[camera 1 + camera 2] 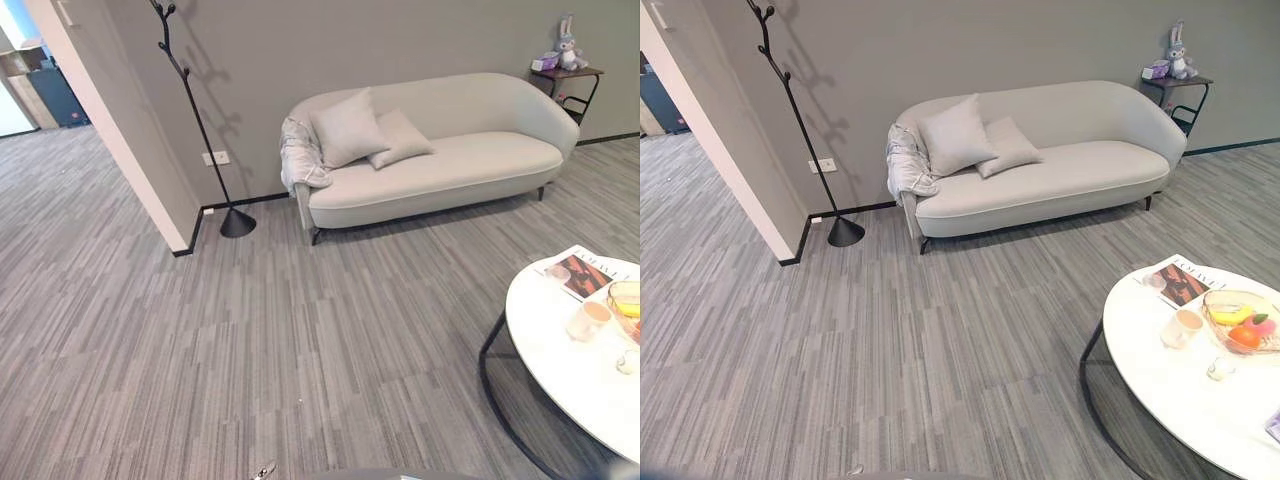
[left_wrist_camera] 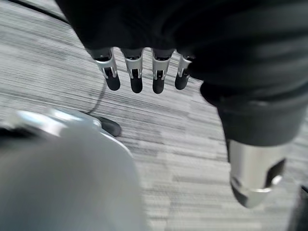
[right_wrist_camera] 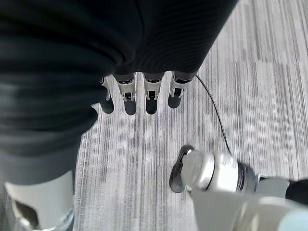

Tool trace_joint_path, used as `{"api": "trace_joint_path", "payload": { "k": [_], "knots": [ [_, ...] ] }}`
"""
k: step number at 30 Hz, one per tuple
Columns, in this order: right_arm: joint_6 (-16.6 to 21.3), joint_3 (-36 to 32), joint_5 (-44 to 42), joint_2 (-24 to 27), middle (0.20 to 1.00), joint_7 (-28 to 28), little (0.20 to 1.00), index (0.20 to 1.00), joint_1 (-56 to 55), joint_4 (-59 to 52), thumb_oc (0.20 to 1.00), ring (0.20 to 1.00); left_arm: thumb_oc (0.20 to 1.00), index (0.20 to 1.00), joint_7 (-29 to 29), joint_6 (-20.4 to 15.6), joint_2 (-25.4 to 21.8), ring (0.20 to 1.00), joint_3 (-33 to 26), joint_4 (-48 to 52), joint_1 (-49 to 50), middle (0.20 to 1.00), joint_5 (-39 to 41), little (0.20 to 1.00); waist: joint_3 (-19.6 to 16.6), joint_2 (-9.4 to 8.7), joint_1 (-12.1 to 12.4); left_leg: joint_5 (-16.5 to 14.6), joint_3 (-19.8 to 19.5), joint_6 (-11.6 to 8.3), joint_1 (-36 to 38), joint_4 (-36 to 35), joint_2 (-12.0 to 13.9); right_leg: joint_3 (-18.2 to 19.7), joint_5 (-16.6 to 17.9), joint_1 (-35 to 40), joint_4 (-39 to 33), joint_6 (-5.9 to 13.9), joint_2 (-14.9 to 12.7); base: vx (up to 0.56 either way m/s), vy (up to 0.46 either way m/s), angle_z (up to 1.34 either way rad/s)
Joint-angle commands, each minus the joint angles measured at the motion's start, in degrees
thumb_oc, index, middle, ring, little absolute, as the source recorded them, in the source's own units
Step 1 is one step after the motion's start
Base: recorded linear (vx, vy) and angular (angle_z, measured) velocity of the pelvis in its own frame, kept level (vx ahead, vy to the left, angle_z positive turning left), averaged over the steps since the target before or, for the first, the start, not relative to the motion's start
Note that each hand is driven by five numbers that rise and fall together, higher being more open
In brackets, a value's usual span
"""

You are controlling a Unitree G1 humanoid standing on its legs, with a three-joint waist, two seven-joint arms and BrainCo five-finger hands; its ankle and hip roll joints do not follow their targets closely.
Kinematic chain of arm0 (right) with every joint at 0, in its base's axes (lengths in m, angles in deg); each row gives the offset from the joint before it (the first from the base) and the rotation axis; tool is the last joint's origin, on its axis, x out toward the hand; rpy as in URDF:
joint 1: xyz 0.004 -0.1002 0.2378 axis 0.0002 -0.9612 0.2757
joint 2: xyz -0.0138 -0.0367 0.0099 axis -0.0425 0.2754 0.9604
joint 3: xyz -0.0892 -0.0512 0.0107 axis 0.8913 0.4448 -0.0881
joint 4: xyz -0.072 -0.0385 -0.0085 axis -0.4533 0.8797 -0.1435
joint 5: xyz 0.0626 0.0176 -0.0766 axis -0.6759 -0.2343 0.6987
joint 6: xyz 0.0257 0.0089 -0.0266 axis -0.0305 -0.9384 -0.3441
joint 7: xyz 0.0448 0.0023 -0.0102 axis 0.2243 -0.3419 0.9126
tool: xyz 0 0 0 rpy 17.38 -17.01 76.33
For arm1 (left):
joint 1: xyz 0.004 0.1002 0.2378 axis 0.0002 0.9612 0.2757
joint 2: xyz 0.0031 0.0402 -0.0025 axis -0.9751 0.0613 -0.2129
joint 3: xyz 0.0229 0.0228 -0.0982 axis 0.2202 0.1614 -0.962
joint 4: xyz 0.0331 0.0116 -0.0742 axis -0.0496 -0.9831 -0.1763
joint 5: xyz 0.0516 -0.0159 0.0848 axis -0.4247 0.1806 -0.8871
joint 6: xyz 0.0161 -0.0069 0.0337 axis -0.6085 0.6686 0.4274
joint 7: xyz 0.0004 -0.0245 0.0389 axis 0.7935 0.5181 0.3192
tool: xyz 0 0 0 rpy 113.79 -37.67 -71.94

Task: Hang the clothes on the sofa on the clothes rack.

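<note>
A: Where is the garment (image 1: 300,155) located?

B: It is draped over the arm of the sofa (image 1: 450,165) nearest the clothes rack (image 1: 195,120), beside two cushions (image 1: 365,133). Soft, light, limp cloth is judged likely; slipping and sagging are expected once it is lifted.

A: Where should it be gripped?

B: A bunched fold at the top of the sofa arm is suggested, so that the cloth is gathered rather than dragged.

A: How are the hands shown?

B: The left hand (image 2: 144,72) and the right hand (image 3: 139,94) are seen above the floor, fingers straight, nothing held.
</note>
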Motion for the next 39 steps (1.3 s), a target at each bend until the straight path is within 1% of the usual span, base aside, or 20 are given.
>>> {"api": "trace_joint_path", "payload": {
  "k": [1, 2, 5, 6, 7, 9, 13, 15, 17, 24, 31, 39],
  "knots": [
    [0.1, 0.0, -1.0, -1.7, 1.0, -0.2, 1.0, 1.0, 4.2, 4.3, 1.0, 1.0, 1.0, 1.0, 0.1, -1.4, 2.2, 1.0, 0.1, -0.7, -3.9, 1.0, 0.6, 1.0, 1.7, -1.53, 0.1, -1.0, 0.7, -0.14, 1.7, -3.0, -1.8, -2.4, 6.1, 3.8, -7.7, 5.27, -3.7, -0.02, -0.002, -0.03],
    [0.2, 0.8, -0.4, -1.8, 1.0, 0.2, 1.0, 1.0, 4.3, 4.2, 1.0, 1.0, 1.0, 1.0, 0.1, -1.6, 2.3, 1.0, 0.5, -0.5, -3.9, 1.0, 0.2, 1.0, 1.8, -1.54, 0.1, -1.0, 0.7, -0.13, 1.7, -3.0, -1.8, -2.3, 6.1, 3.8, -7.7, 5.25, -3.7, -0.03, -0.001, -0.03],
    [0.8, 5.9, 5.2, -2.7, 1.0, 2.6, 1.0, 1.0, 4.2, 1.8, 1.0, 1.0, 1.0, 1.0, 0.3, -2.1, 2.3, 1.0, 2.1, -0.4, -4.1, 1.0, -1.4, 1.0, 1.9, -1.62, -0.2, -0.9, 1.0, -0.1, 1.8, -3.0, -1.7, -2.0, 6.3, 3.6, -7.7, 5.16, -3.6, 0.0, 0.0, -0.02],
    [1.0, 9.0, 9.4, -3.1, 1.0, 4.1, 1.0, 1.0, 4.2, 0.5, 1.0, 1.0, 1.0, 1.0, 0.8, -2.1, 2.6, 1.0, 2.4, -1.0, -4.1, 1.0, -2.3, 1.0, 2.0, -1.61, -0.4, -1.0, 1.3, -0.07, 1.9, -3.0, -1.7, -1.7, 6.5, 3.5, -7.7, 5.12, -3.6, -0.01, 0.004, -0.07],
    [1.0, 9.0, 9.4, -3.1, 1.0, 4.1, 1.0, 1.0, 4.1, 0.5, 1.0, 1.0, 1.0, 1.0, 0.8, -2.1, 2.6, 1.0, 2.4, -1.0, -4.1, 1.0, -2.4, 1.0, 2.0, -1.61, -0.4, -1.0, 1.3, -0.07, 1.9, -3.0, -1.7, -1.7, 6.5, 3.5, -7.7, 5.12, -3.6, 0.0, 0.003, -0.11],
    [1.8, 12.4, 14.6, -3.4, 1.0, 5.3, 1.0, 1.0, 3.8, -1.1, 1.0, 1.0, 1.0, 1.0, 1.2, -2.0, 2.7, 1.0, 2.0, -2.1, -3.7, 1.0, -3.1, 1.0, 1.9, -1.69, -0.6, -1.1, 1.6, -0.07, 2.2, -3.0, -1.7, -1.5, 6.6, 3.5, -7.7, 5.07, -3.6, 0.02, -0.002, -0.11],
    [2.2, 13.4, 17.1, -3.4, 1.0, 6.5, 1.0, 1.0, 3.2, -1.2, 1.0, 1.0, 1.0, 1.0, 1.3, -2.5, 2.4, 1.0, 0.7, -2.5, -3.3, 1.0, -3.9, 1.0, 1.8, -1.72, -0.5, -1.3, 1.4, -0.1, 2.7, -3.0, -1.7, -1.5, 6.4, 4.0, -7.7, 5.08, -3.7, 0.01, -0.003, -0.04],
    [2.3, 13.8, 17.8, -3.3, 1.0, 6.6, 1.0, 1.0, 3.3, -1.2, 1.0, 1.0, 1.0, 1.0, 1.2, -2.5, 2.4, 1.0, 0.9, -2.8, -3.3, 1.0, -4.6, 1.0, 1.7, -1.68, -0.6, -1.4, 1.3, -0.13, 2.8, -3.0, -1.7, -1.5, 6.4, 4.1, -7.7, 5.1, -3.8, 0.0, 0.0, 0.0],
    [2.7, 15.5, 20.8, -3.2, 1.0, 6.7, 1.0, 1.0, 3.8, -2.1, 1.0, 1.0, 1.0, 1.0, 0.9, -2.7, 2.4, 1.0, 2.0, -3.0, -3.5, 1.0, -6.9, 1.0, 1.7, -1.55, -0.8, -1.5, 1.3, -0.1, 3.1, -3.0, -1.8, -1.4, 6.5, 4.3, -7.7, 5.06, -3.8, 0.0, 0.0, 0.0],
    [2.3, 16.9, 23.0, -3.4, 1.0, 7.3, 1.0, 1.0, 3.6, -2.3, 1.0, 1.0, 1.0, 1.0, 1.3, -2.1, 2.2, 1.0, 2.7, -4.3, -3.3, 1.0, -10.2, 1.0, 1.5, -1.46, -1.2, -2.0, 1.6, 0.0, 4.0, -3.0, -1.8, -1.1, 6.2, 4.8, -7.7, 4.87, -3.7, 0.01, 0.0, 0.0],
    [2.2, 17.1, 23.5, -3.4, 1.0, 7.6, 1.0, 1.0, 3.5, -2.4, 1.0, 1.0, 1.0, 1.0, 1.3, -2.1, 2.1, 1.0, 2.6, -4.4, -3.3, 1.0, -10.6, 1.0, 1.6, -1.42, -1.1, -2.2, 1.4, 0.05, 4.4, -3.0, -1.8, -1.1, 6.1, 5.2, -7.7, 4.8, -3.8, 0.0, 0.0, 0.0],
    [2.1, 18.6, 23.3, -4.4, 1.0, 7.9, 1.0, 1.0, 3.3, -3.6, 1.0, 1.0, 1.0, 1.0, 1.1, -1.8, 1.3, 1.0, 2.5, -4.8, -3.4, 1.0, -11.4, 1.0, 1.8, -1.89, -0.6, -2.2, 1.0, -0.05, 4.4, -3.0, -1.8, -1.4, 6.0, 5.3, -7.7, 4.81, -3.8, 0.01, -0.008, 0.0]
  ]
}}
